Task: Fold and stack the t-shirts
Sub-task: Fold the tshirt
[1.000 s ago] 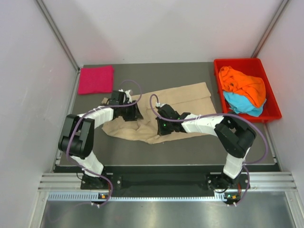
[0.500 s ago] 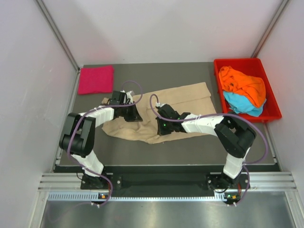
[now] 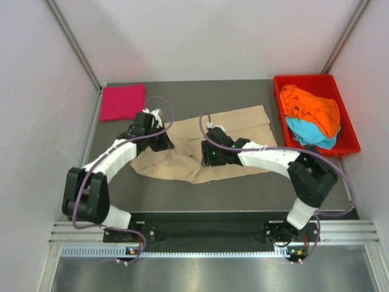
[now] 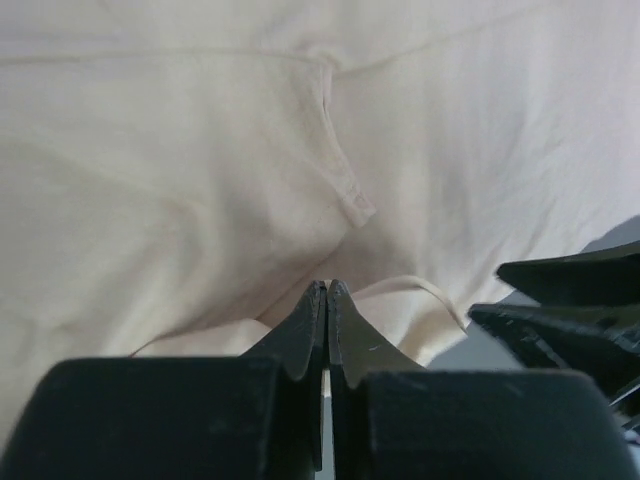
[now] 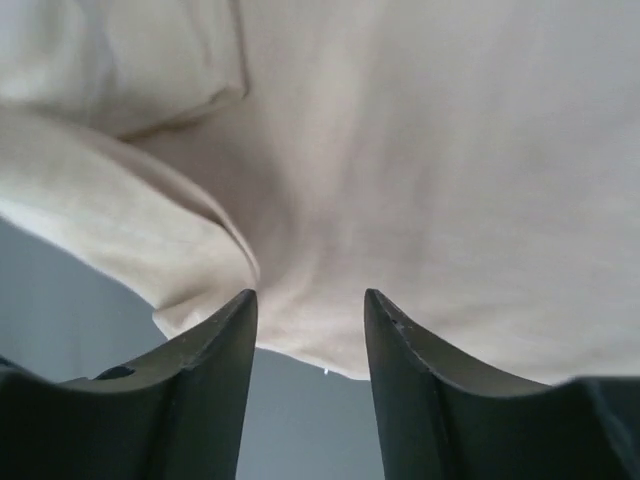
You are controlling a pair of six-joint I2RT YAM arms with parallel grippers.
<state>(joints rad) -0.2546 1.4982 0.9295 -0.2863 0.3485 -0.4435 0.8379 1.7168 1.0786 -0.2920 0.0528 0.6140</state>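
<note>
Beige t-shirt (image 3: 243,121) lies spread and rumpled in the middle of the surface (image 3: 255,188), so folding this shirt looks to be the step in hand. A pink t-shirt (image 3: 123,101) sits folded at the far left corner. The orange t-shirt (image 3: 313,106) and light blue t-shirt (image 3: 307,134) lie heaped in the red tray (image 3: 349,131) at the right, so about 1 of 4 seems done.

The left jaws are closed tight, tips raised above the beige cloth near its left side, holding nothing. The right jaws stand partly open at the shirt's near edge, with cloth between them, gripping nothing. The next move likely calls for the right jaws to close on that edge, so that arm can carry the cloth over.
</note>
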